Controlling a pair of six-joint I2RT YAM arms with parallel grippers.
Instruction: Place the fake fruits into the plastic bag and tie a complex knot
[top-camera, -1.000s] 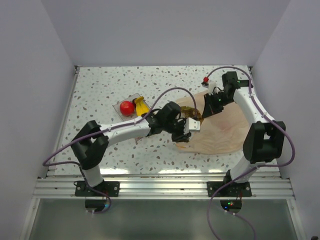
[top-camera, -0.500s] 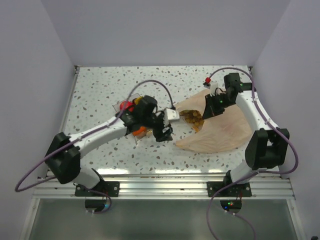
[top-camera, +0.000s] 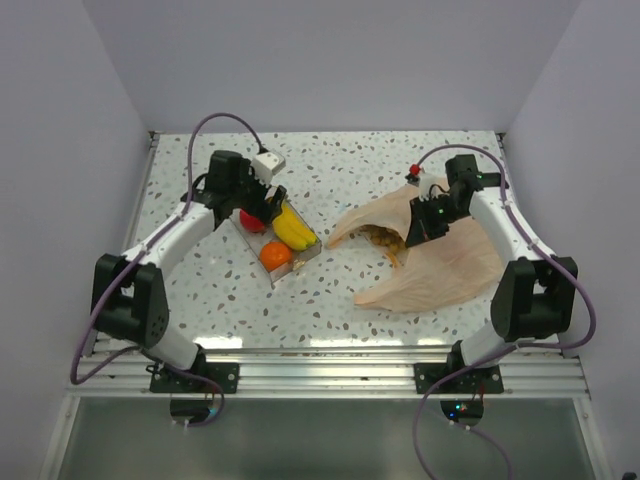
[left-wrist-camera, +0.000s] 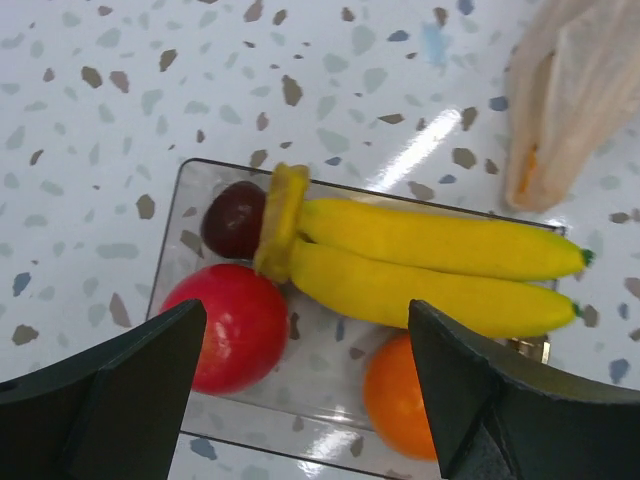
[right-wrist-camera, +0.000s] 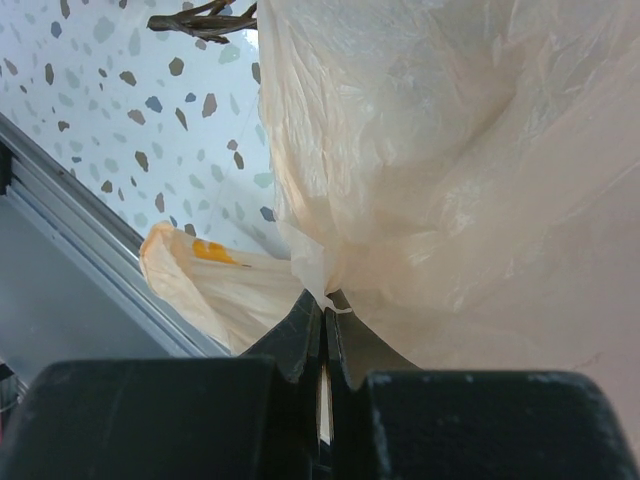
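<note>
Left gripper (left-wrist-camera: 305, 320) swung back over the glossy fruits (left-wrist-camera: 430, 245), spread wide; right gripper (right-wrist-camera: 325, 310) pinches crinkly peach bag (right-wrist-camera: 450, 150).

2 white arms (top-camera: 178, 238) with black joints, purple cables (top-camera: 222, 116) and black fingers (left-wrist-camera: 110, 400).

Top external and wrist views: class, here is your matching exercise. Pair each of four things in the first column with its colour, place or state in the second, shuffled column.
Column 1
1. banana
2. red apple
3. plastic bag
4. right claw

Column 2
A. shut on a fold of the bag
B. peach, crumpled, right of the clear tray in the top view
C. yellow, lying across the tray
D. in the tray beside a dark fruit

Pairs: 1-C, 2-D, 3-B, 4-A
</note>
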